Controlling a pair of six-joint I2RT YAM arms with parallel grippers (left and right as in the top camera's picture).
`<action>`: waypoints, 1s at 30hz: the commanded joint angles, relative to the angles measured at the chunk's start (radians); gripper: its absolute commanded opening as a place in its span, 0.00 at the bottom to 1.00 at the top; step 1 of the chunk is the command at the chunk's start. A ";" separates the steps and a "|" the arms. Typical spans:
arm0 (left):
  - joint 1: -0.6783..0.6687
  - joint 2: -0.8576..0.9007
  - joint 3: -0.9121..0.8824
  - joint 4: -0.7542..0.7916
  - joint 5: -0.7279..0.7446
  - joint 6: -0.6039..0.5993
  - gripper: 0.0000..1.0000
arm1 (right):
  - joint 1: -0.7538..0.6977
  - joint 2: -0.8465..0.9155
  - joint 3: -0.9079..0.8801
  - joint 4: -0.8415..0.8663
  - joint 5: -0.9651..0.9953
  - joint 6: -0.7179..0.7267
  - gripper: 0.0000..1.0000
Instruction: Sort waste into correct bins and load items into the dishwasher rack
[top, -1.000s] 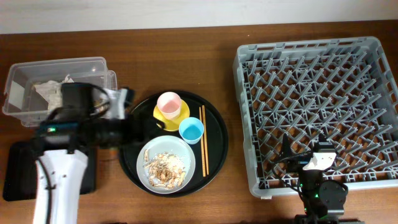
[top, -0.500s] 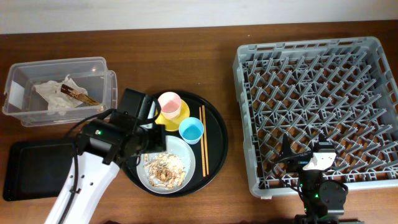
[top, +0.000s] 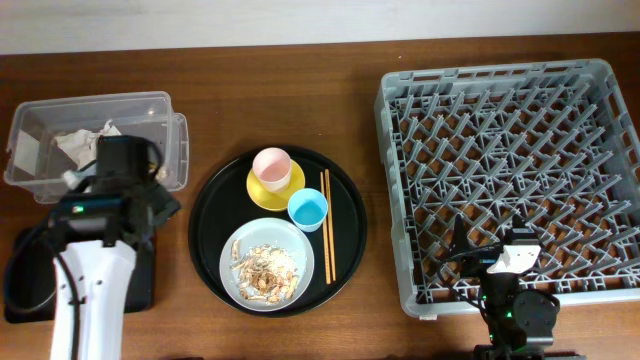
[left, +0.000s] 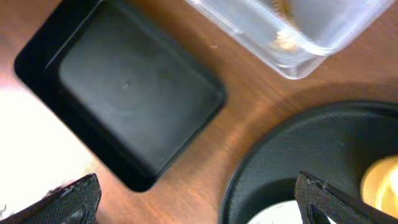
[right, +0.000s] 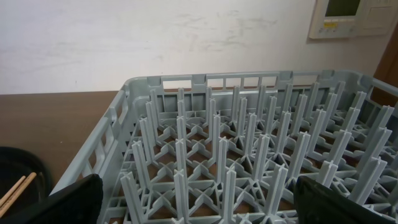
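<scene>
My left gripper (left: 198, 202) hangs empty, jaws wide apart, at frame left over the gap between the clear rectangular plastic box (top: 95, 100) and the shallow black rectangular tray (left: 130, 93). My right gripper (right: 199, 202), also spread and empty, sits at the lower edge of the large square grey pegged dishwasher rack (top: 510, 170). Done, as I read it: crumpled white paper napkins (top: 82, 145) are in the box; left: pale beige food scraps (top: 265, 270) on the pale grey round plate (top: 292, 240) need binning, then plate, small pink cup (top: 271, 165), yellow saucer (top: 258, 190), small light blue cup (top: 307, 209) and thin wooden chopsticks (top: 327, 225), all on the large round black tray (top: 215, 210) at centre, go into the bare rack.
</scene>
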 joint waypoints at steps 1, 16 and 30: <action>0.046 -0.005 -0.007 -0.034 0.075 -0.016 0.99 | -0.008 -0.005 -0.008 0.001 0.013 0.004 0.98; 0.047 -0.005 -0.007 -0.049 0.095 -0.016 0.99 | -0.006 -0.005 -0.008 0.237 -0.852 0.902 0.98; 0.047 -0.005 -0.007 -0.049 0.095 -0.016 0.99 | -0.006 0.354 0.727 -0.180 -0.711 0.519 0.98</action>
